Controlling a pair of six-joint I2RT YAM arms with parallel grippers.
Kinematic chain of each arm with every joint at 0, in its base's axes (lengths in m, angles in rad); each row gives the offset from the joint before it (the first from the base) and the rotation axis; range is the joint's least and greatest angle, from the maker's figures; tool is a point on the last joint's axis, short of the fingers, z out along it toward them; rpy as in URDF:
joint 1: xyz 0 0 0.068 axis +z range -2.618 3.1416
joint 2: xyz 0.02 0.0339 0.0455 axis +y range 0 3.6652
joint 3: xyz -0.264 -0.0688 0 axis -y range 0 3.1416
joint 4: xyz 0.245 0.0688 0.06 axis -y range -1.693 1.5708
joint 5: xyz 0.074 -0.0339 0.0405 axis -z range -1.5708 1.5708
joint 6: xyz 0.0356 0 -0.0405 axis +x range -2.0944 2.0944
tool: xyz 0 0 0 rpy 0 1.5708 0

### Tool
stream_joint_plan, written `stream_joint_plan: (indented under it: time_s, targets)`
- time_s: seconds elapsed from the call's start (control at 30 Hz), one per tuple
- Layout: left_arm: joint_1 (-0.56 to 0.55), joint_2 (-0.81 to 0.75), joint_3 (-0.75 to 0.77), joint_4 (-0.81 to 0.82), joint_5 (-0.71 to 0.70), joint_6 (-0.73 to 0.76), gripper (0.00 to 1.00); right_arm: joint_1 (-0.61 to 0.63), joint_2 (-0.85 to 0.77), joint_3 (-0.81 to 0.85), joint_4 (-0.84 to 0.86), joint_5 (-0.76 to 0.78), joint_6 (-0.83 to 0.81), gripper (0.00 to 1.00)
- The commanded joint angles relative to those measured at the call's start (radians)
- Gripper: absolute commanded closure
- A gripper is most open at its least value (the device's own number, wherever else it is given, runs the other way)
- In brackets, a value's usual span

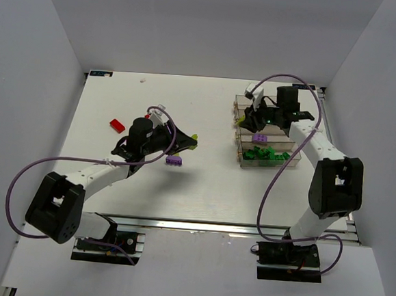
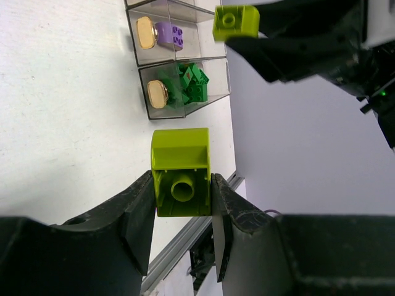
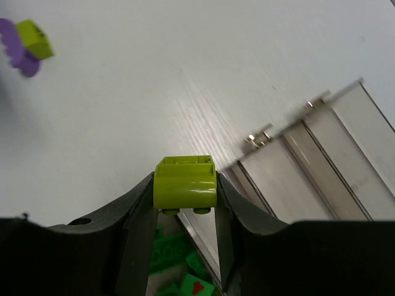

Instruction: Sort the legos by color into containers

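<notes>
My left gripper [image 1: 188, 142] is shut on a yellow-green brick [image 2: 181, 172] and holds it above the table's middle. My right gripper [image 1: 250, 122] is shut on another yellow-green brick [image 3: 185, 184] and holds it by the middle of the left edge of the row of clear containers [image 1: 271, 136]. One container holds several green bricks [image 1: 266, 153], and the one behind it holds a purple brick [image 1: 259, 137]. A purple brick [image 1: 174, 160] lies on the table just below my left gripper. A red brick [image 1: 117, 124] lies at the left.
White walls close in the table on three sides. A metal rail [image 1: 212, 228] runs along the near edge. Purple cables loop from both arms. A small white speck [image 1: 143, 80] lies near the back edge.
</notes>
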Motion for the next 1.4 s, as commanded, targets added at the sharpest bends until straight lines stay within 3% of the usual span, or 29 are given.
stream_joint_plan:
  time_s: [0.0, 0.1, 0.47, 0.53, 0.57, 0.67, 0.83, 0.9, 1.03, 1.1, 1.23, 1.3, 1.37]
  targets:
    - [0.002, -0.001, 0.015, 0.026, 0.027, 0.012, 1.0, -0.036, 0.055, 0.051, 0.065, 0.184, 0.112, 1.0]
    - [0.001, 0.008, 0.024, 0.029, 0.03, 0.012, 1.0, -0.098, 0.117, 0.106, 0.071, 0.275, 0.197, 1.0]
    - [0.002, 0.026, 0.044, 0.029, 0.041, 0.012, 1.0, -0.131, 0.305, 0.278, 0.139, 0.534, 0.425, 0.99]
    - [0.001, 0.033, 0.053, 0.029, 0.044, 0.015, 1.0, -0.134, 0.319, 0.298, 0.137, 0.534, 0.431, 0.92]
    - [-0.001, 0.036, 0.058, 0.026, 0.045, 0.016, 1.0, -0.132, 0.33, 0.301, 0.137, 0.534, 0.433, 0.76]
    - [-0.01, 0.057, 0.093, -0.005, 0.051, 0.039, 1.0, -0.138, 0.35, 0.312, 0.126, 0.525, 0.435, 0.56]
    - [-0.035, 0.114, 0.174, -0.052, 0.062, 0.088, 1.0, -0.168, 0.361, 0.31, 0.096, 0.482, 0.461, 0.45]
    - [-0.05, 0.152, 0.222, -0.069, 0.067, 0.105, 1.0, -0.18, 0.353, 0.306, 0.087, 0.464, 0.462, 0.33]
    - [-0.081, 0.244, 0.323, -0.11, 0.08, 0.134, 1.0, -0.206, 0.319, 0.297, 0.073, 0.393, 0.465, 0.25]
    - [-0.099, 0.308, 0.398, -0.127, 0.083, 0.156, 1.0, -0.227, 0.275, 0.292, 0.057, 0.337, 0.432, 0.1]
    - [-0.119, 0.451, 0.565, -0.184, 0.082, 0.211, 1.0, -0.313, 0.154, 0.217, 0.065, 0.035, 0.295, 0.11]
    - [-0.133, 0.55, 0.689, -0.219, 0.07, 0.254, 1.0, -0.344, 0.115, 0.229, -0.019, -0.198, 0.194, 0.11]
    - [-0.148, 0.623, 0.772, -0.212, 0.062, 0.266, 1.0, -0.353, 0.112, 0.246, -0.111, -0.265, 0.146, 0.3]
